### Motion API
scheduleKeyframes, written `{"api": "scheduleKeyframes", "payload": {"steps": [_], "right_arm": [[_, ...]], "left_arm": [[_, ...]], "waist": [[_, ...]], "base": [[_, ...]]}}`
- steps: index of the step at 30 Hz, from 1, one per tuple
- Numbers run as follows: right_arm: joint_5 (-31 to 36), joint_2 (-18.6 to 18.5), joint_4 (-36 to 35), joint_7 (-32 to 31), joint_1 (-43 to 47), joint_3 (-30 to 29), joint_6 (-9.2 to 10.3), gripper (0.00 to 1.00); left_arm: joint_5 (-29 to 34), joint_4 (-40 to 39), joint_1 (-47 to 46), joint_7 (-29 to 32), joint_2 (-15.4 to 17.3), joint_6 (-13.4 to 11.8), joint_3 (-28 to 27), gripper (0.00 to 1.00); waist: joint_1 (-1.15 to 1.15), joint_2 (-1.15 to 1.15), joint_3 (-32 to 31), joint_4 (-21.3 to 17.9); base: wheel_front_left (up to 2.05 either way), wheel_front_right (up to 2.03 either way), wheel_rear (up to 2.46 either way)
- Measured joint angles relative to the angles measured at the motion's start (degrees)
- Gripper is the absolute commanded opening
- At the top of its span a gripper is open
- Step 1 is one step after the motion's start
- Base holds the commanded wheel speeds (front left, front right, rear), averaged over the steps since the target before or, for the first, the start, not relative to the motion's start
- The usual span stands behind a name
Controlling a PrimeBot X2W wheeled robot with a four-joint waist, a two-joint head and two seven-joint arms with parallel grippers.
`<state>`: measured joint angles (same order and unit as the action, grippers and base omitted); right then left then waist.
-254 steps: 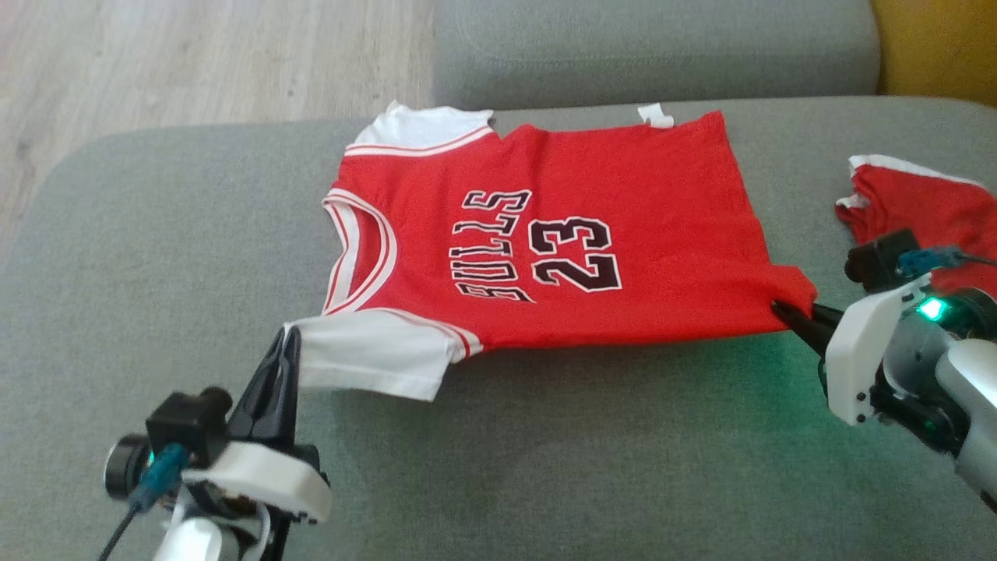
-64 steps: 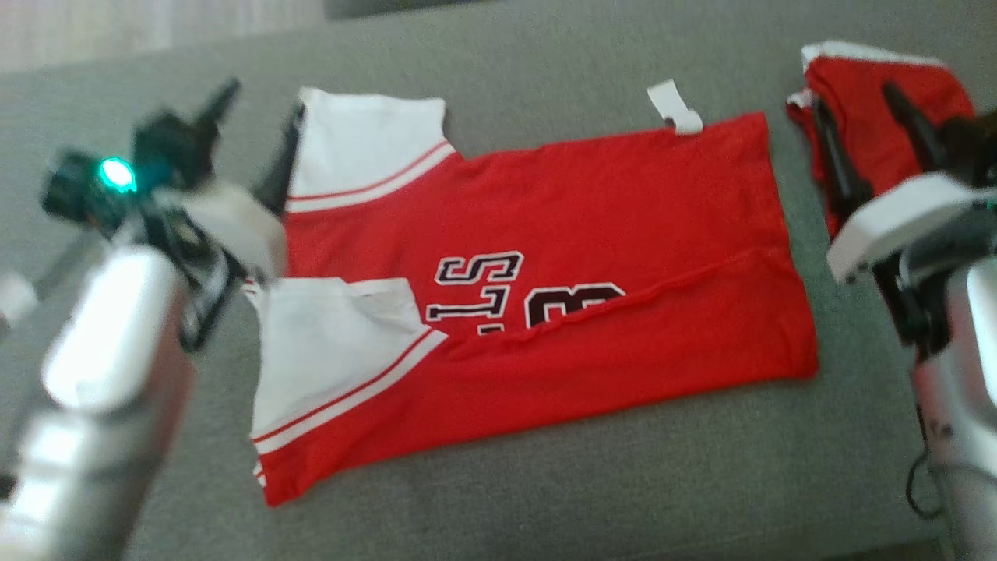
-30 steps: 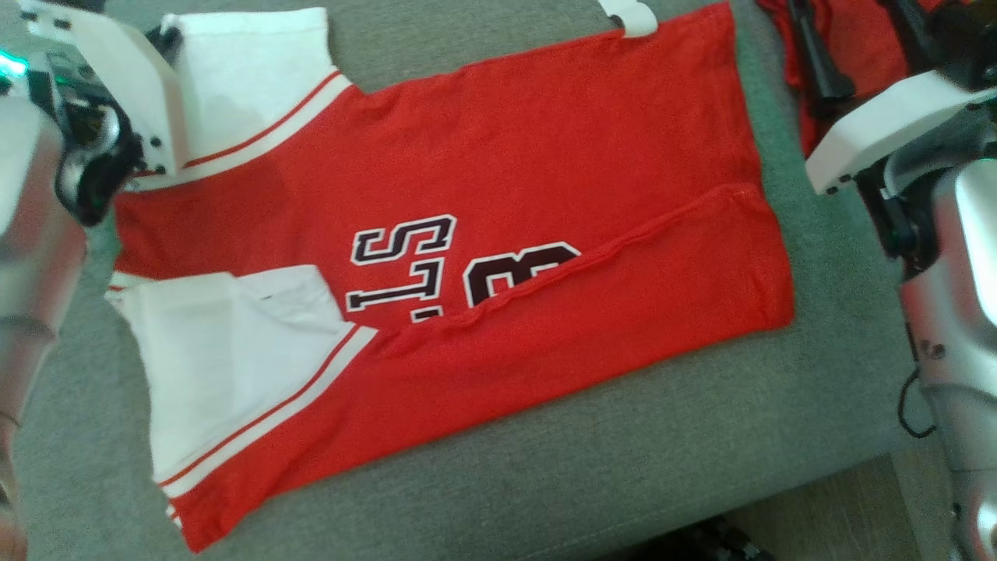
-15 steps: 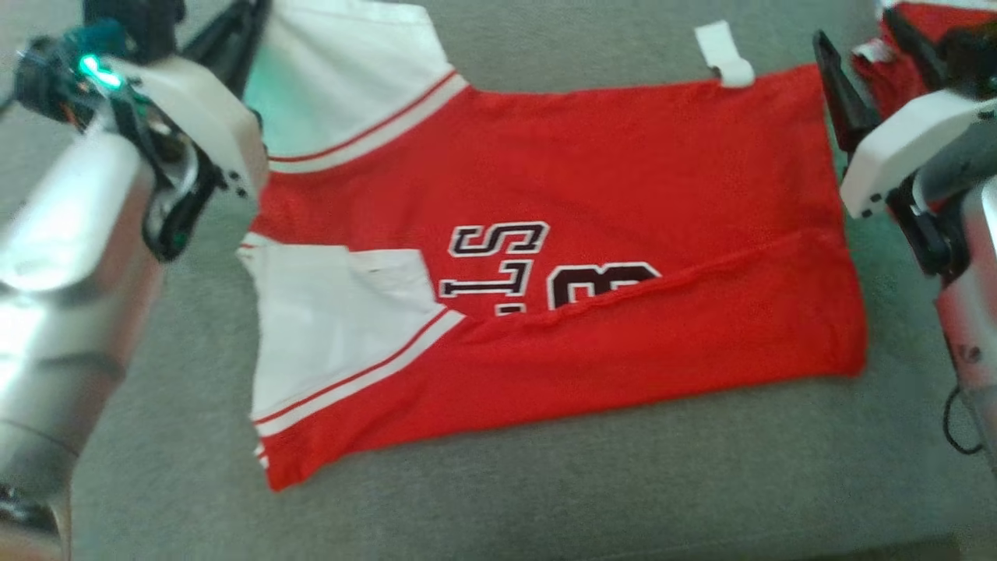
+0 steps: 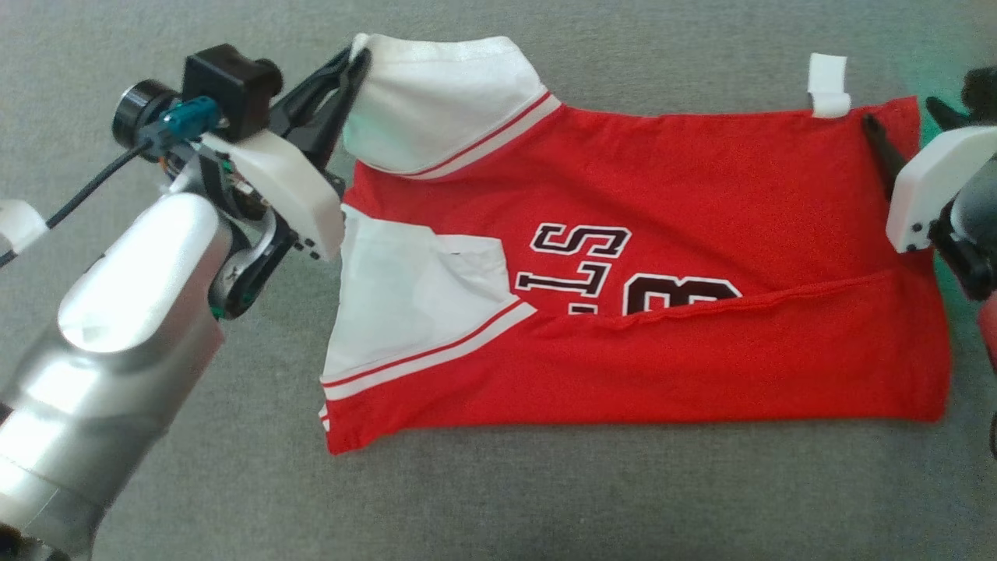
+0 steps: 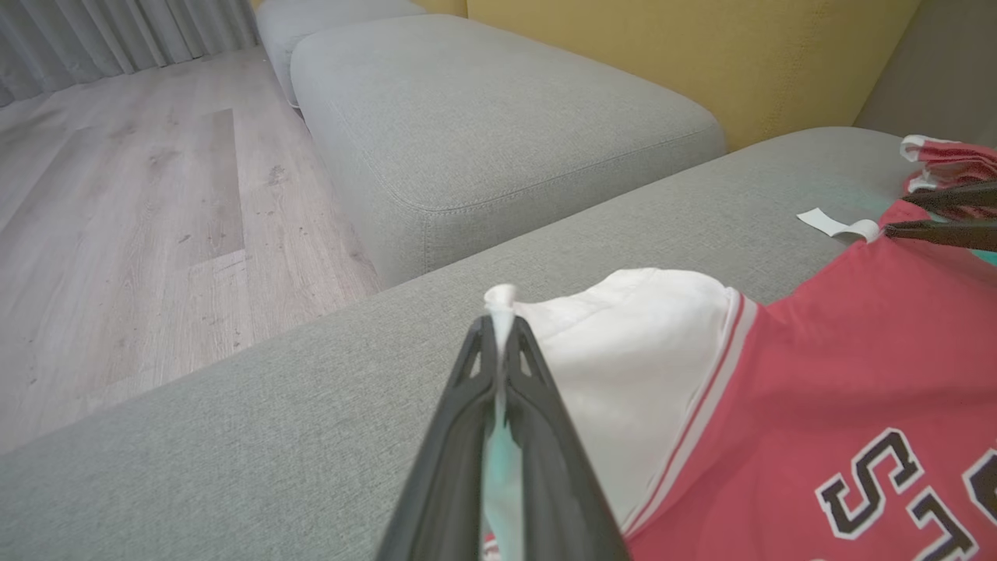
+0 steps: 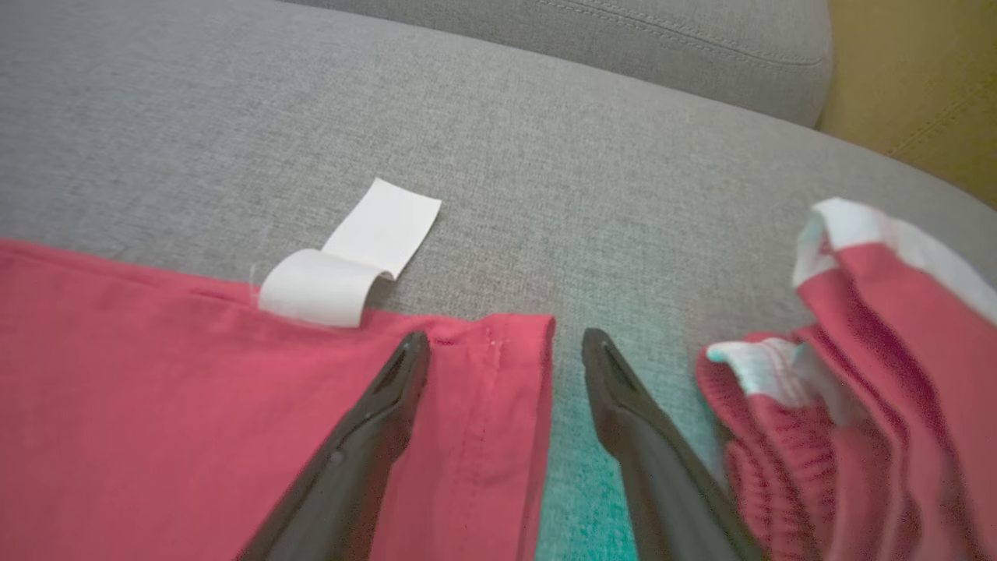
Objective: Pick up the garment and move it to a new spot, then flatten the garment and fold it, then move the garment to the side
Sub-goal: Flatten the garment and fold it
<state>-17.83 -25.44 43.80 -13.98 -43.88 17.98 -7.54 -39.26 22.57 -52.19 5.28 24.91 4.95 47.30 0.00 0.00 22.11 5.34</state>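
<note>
Moved to the garment's (image 5: pixel 662 195) far edge, the left gripper (image 6: pixel 498 323) pinches the sleeve (image 5: pixel 444 101); the wide right gripper (image 7: pixel 505 336) must clamp the hem (image 7: pixel 483 405) between its fingers to fold.

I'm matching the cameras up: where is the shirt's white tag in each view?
Head view: tag upper right, far edge of the shirt.
Left wrist view: tag far right, mid-height.
Right wrist view: tag left of centre.
Shared landmark: the open right gripper beside it.

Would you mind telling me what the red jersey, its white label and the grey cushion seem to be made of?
The red jersey looks like soft matt knit fabric, perhaps cotton: it drapes and creases. Its white label seems a smooth ribbon-like strip, curled over. The grey cushion shows flecked woven upholstery cloth.
</note>
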Motion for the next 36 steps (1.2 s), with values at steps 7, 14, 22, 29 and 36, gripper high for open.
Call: {"api": "scheduleKeyframes", "payload": {"steps": [7, 14, 22, 29, 36], "right_arm": [[0.00, -0.03, 4.34, -0.62, -3.68, 0.59, 0.00, 0.99], [-1.29, 0.04, 6.58, 0.44, -6.37, 2.80, 0.00, 0.00], [-5.11, 2.49, 4.82, 7.08, -13.52, 3.75, 0.00, 0.00], [-7.77, 4.48, 5.79, 12.62, -20.85, 2.07, 0.00, 0.00], [-9.56, 5.36, 9.83, 15.07, -22.07, 2.53, 0.00, 0.00]], "left_arm": [[0.05, -2.86, 0.01, 0.91, 0.07, -1.03, 0.35, 0.00], [0.51, -2.47, 0.01, 1.10, 1.07, -3.25, 0.07, 0.00], [2.54, 3.16, -2.72, -2.59, 2.12, -6.06, -2.87, 0.00], [4.10, 11.11, -11.89, -8.83, 0.00, -7.06, -5.36, 0.00], [4.54, 18.05, -13.84, -13.18, -3.67, -4.86, -4.66, 0.00]], "waist": [[0.00, 0.00, 1.42, 1.22], [0.00, 0.00, 1.60, 0.58], [0.00, 0.00, 1.65, -2.62], [0.01, 0.00, 2.73, -4.15], [0.00, 0.00, 1.85, -3.21]], "base": [[0.00, 0.00, 0.00], [0.00, 0.00, 0.00], [0.00, 0.00, 0.00], [0.00, 0.00, 0.00], [0.00, 0.00, 0.00]]}}
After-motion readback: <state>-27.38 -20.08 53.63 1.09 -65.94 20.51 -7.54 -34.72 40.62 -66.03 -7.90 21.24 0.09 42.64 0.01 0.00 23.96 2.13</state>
